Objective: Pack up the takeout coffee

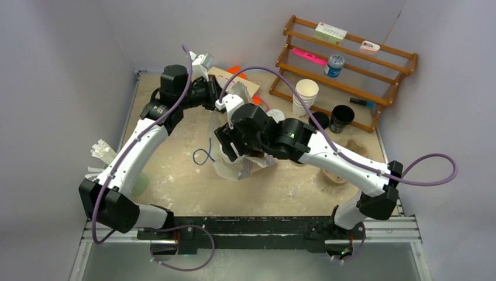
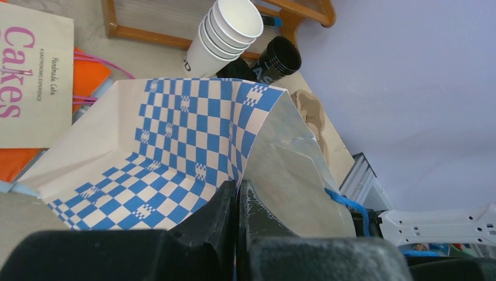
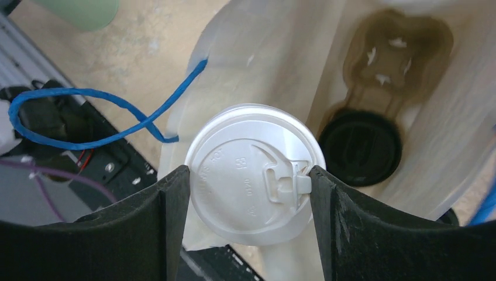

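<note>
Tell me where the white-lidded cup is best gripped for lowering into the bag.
Across the round lid of the white-lidded cup, from above at a slant, one finger each side, as the right pincer has it. It hangs upright at the mouth of the bag, the black-lidded cup inside, so a side approach would likely hit paper.

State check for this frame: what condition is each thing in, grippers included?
Blue-checked paper bag: open, edge pinched.
Left gripper: shut on the bag.
White-lidded paper cup: lidded, held over the bag's mouth.
Right gripper: shut on that cup.
Black-lidded cup: lidded, seated in brown cardboard carrier inside the bag.
Stack of white paper cups: nested, lidless.
Black paper cup: lidless.
</note>
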`<state>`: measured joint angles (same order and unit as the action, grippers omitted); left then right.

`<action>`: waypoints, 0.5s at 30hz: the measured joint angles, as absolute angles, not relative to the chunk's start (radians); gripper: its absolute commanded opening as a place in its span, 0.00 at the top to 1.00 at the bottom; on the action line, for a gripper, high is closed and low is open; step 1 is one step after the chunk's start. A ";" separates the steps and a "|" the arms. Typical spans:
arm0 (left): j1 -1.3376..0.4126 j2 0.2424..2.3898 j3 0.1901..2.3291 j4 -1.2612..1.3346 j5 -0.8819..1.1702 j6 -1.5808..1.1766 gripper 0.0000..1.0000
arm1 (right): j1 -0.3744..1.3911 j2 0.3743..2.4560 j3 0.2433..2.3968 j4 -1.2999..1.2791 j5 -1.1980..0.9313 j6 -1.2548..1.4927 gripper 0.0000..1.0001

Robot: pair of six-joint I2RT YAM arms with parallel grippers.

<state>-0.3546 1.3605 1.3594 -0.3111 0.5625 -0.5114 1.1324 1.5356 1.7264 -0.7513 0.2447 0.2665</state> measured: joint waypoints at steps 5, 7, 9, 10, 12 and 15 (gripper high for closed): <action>-0.360 1.371 1.356 -0.301 0.597 -0.512 1.00 | 1.131 1.599 1.790 -0.756 0.362 0.261 0.45; -0.362 1.370 1.345 -0.293 0.607 -0.513 1.00 | 1.126 1.617 1.805 -0.764 0.402 0.260 0.45; -0.363 1.370 1.330 -0.292 0.617 -0.513 1.00 | 1.118 1.629 1.812 -0.771 0.432 0.260 0.46; -0.363 1.370 1.325 -0.295 0.619 -0.513 1.00 | 1.110 1.632 1.813 -0.779 0.450 0.261 0.46; -0.363 1.370 1.319 -0.299 0.624 -0.513 1.00 | 1.097 1.631 1.813 -0.791 0.466 0.261 0.46; -0.363 1.370 1.313 -0.314 0.635 -0.513 1.00 | 1.066 1.622 1.808 -0.796 0.485 0.260 0.46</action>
<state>-0.3634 1.3705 1.3128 -0.3138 0.6350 -0.5129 1.0660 1.6222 1.8076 -0.7956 0.4854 0.2604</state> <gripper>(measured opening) 0.025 0.709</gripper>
